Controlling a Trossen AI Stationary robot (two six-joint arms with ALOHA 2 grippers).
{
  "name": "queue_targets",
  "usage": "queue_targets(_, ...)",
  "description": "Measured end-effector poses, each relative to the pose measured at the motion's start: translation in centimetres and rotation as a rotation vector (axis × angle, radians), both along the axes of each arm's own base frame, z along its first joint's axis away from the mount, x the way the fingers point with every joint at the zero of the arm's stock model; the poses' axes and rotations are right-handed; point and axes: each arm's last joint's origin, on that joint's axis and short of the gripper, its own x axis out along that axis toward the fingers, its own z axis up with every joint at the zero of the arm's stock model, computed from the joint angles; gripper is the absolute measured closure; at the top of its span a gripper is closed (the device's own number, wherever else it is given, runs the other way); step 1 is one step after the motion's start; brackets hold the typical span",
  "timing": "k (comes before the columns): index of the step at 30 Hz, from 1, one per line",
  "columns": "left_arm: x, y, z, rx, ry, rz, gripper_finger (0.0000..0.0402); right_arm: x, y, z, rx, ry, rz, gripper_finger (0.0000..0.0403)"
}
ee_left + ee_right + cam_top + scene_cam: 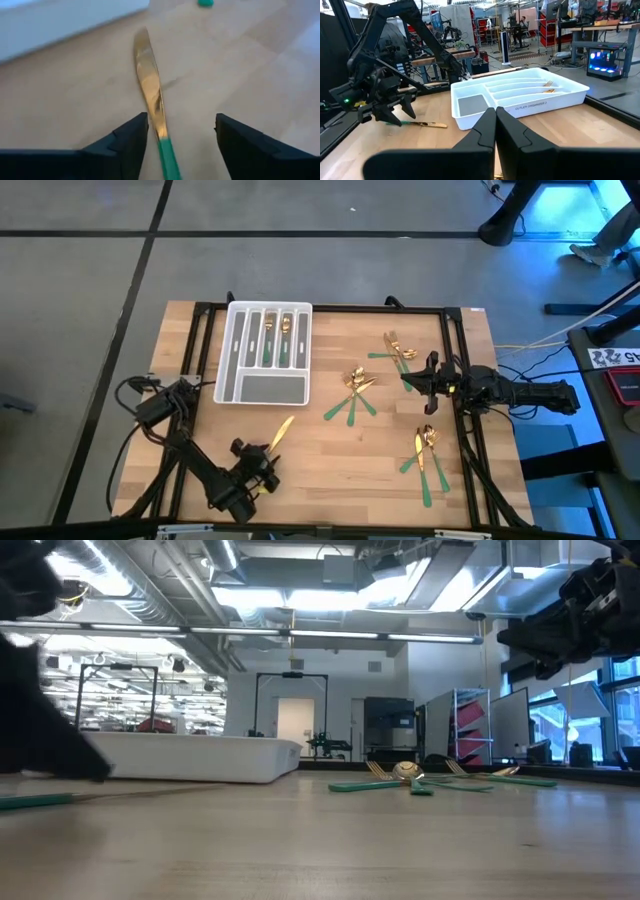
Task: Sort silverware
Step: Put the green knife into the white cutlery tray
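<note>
Between left gripper (181,142) fingers (131,142) — knife (150,90), blade trayward.

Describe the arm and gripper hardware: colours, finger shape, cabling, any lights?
Both arms are black, jointed links. Left gripper has two flat, blocky black fingers with angled tips; the right gripper has matching tapered black fingers. Black cables loop off the left arm's base. A small green light glows on the left wrist housing.

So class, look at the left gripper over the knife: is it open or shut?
Open. The left gripper has its fingers spread apart, one each side of the knife, which lies flat on the table between them.
</note>
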Motion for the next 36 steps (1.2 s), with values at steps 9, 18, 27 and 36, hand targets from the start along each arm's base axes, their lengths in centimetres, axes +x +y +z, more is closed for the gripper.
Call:
queue_targets(9, -0.1, 0.0, -3.7, 0.05, 0.066, 0.017, 0.02, 0.0, 0.0, 0.0, 0.031, -0.004, 0.001, 0.0393)
queue_targets(18, -1.0, -0.8, -4.2, 0.085, 0.075, -0.047, 0.0297, 0.0, 0.0, 0.0, 0.054, -0.012, 0.001, 0.0393)
queue_targets(27, -1.7, -0.8, -4.4, 0.092, 0.038, -0.046, 0.0378, 0.0, 0.1, 0.1, 0.074, -0.021, 0.03, 0.0393)
queue_targets(36, -1.5, -1.2, -3.8, 0.043, 0.045, -0.01, 0.0375, 0.0, 0.2, 0.1, 0.081, -0.024, 0.054, 0.0393)
